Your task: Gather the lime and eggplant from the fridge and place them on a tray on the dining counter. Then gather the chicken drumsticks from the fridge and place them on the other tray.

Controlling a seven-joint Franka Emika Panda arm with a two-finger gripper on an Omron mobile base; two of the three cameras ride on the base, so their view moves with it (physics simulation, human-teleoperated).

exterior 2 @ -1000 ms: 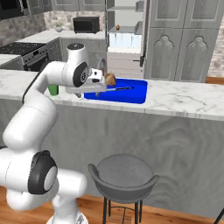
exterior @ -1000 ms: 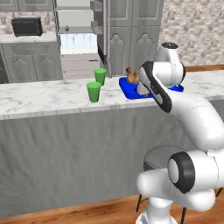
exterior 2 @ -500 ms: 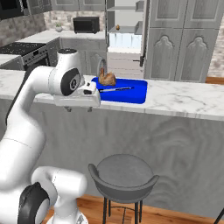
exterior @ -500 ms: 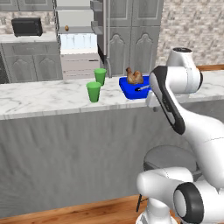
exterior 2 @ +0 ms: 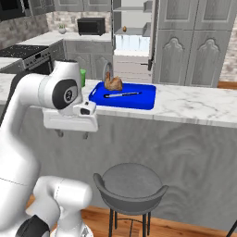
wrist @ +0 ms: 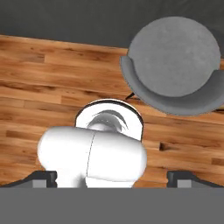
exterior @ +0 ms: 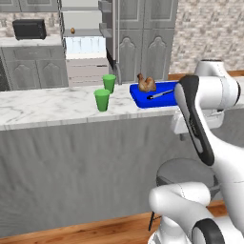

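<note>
A blue tray (exterior: 167, 99) (exterior 2: 144, 102) lies on the marble dining counter (exterior: 47, 107) (exterior 2: 199, 109). One brown chicken drumstick (exterior: 145, 83) (exterior 2: 113, 83) rests at the tray's left end, beside a thin dark long thing (exterior: 159, 94) (exterior 2: 122, 94); I cannot tell whether that is the eggplant. The lime is out of view. My gripper (exterior: 185, 137) (exterior 2: 71, 134) (wrist: 113, 177) hangs open and empty in front of the counter's face, below its edge, pointing down at the floor and apart from the tray.
Two green cups (exterior: 101, 99) (exterior: 109, 83) stand on the counter left of the tray. A grey stool (exterior 2: 129, 185) (wrist: 175, 65) sits under the counter beside my base. Behind the counter the fridge (exterior: 86, 52) (exterior 2: 132, 46) stands open.
The arm has swung back from over the tray and down in front of the counter. The drumstick stays on the tray. The jaws have stayed open.
</note>
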